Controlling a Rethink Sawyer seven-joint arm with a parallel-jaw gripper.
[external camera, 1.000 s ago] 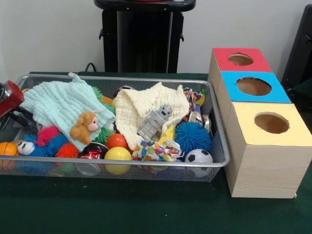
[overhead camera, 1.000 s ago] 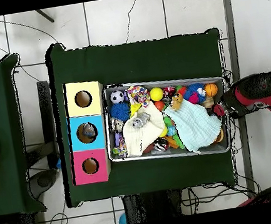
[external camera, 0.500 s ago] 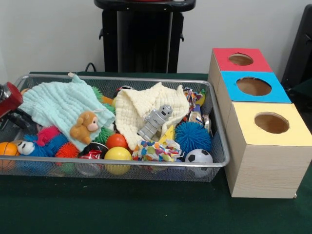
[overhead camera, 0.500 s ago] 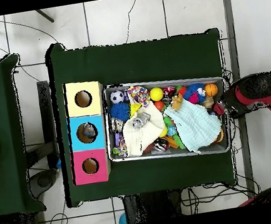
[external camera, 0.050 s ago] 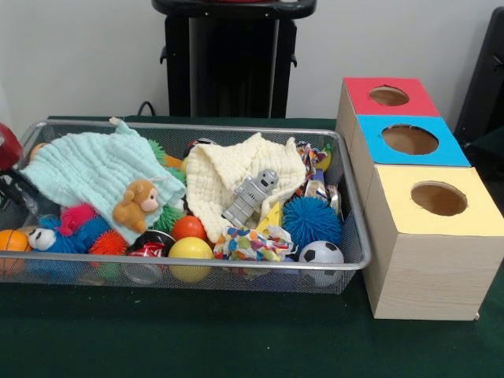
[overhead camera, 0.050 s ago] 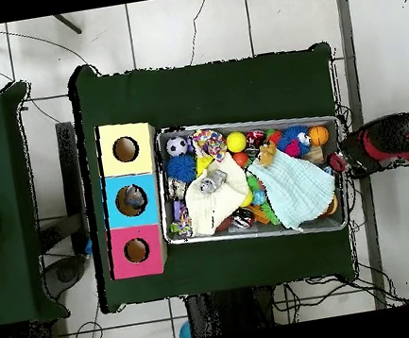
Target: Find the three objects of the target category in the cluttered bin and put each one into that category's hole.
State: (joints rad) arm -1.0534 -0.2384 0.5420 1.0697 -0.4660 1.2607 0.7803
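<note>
The arm is pulling away from the bin, sliding outward past its end wall in the overhead view. From the front, the red part that hung over the bin's corner a second ago has slipped almost off the edge of the picture, leaving just a sliver beside the mint cloth.

Wire-mesh bin heaped with toys, cloths; beside it, red, blue, yellow hole boxes.
</note>
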